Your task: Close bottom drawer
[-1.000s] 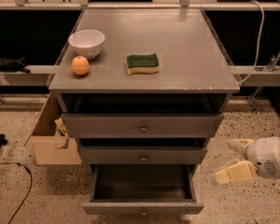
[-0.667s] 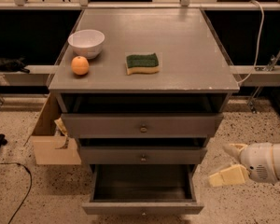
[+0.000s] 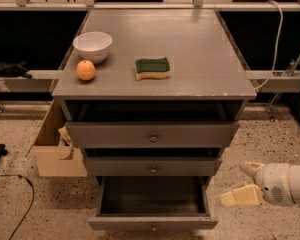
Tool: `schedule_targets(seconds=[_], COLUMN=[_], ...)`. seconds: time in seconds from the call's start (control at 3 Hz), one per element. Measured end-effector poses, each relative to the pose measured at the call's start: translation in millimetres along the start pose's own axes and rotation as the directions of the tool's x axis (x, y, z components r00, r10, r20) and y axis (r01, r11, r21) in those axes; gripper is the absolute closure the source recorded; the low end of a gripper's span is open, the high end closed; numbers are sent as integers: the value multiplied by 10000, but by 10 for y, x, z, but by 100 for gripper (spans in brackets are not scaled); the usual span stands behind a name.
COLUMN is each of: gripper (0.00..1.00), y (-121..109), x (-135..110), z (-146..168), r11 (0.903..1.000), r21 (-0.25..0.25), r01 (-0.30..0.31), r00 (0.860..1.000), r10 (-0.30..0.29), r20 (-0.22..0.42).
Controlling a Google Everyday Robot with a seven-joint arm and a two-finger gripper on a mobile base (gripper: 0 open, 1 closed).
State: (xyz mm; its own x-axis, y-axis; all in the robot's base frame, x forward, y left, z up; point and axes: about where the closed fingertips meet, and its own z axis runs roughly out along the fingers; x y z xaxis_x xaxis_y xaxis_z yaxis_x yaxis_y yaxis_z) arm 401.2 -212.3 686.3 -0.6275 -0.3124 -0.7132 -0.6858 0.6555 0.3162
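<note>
"Bottom drawer (image 3: 140,222), entry one: where did it stand?"

"Lowest of three in the grey cabinet (image 3: 200,69) in front of you. It was pulled well out toward the near side, so its deep grey interior showed. The flat front panel had one small round knob (image 3: 153,228) at its middle."

"And the two above it?"

"The middle drawer (image 3: 190,167) and the top drawer (image 3: 190,133) each had a central knob. Each stood only a little forward of the frame, with a dark gap above it."

"Entry two, my claw?"

"Your gripper (image 3: 235,184) sat low at the right, just beside the bottom drawer's near right corner but apart from it. Its two cream fingers (image 3: 240,196) pointed left toward the cabinet and were spread wide, with nothing between them."

"Cabinet top?"

"You had three items there. A white bowl (image 3: 92,45) stood at the far left. An orange (image 3: 86,70) lay just in front of the bowl. A green-topped yellow sponge (image 3: 152,67) lay near the middle, apart from both."

"Surroundings?"

"A cardboard box (image 3: 57,159) stood on the speckled floor against the cabinet's left side. A dark cable (image 3: 21,209) lay on the floor farther left."
</note>
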Motion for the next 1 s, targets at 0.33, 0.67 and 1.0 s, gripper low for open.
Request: schedule_targets(seconds=[0.33, 0.67, 1.0], gripper=[0, 0, 0], y=[-21, -131, -358], x=[18, 246, 772], z=[35, 151, 398], r11=[9999, 9974, 9831], r21=[-36, -88, -161], r01=[-133, -715, -1826], r00=[9999, 9974, 9831], r10=[133, 715, 1827], r20=[3, -23, 63])
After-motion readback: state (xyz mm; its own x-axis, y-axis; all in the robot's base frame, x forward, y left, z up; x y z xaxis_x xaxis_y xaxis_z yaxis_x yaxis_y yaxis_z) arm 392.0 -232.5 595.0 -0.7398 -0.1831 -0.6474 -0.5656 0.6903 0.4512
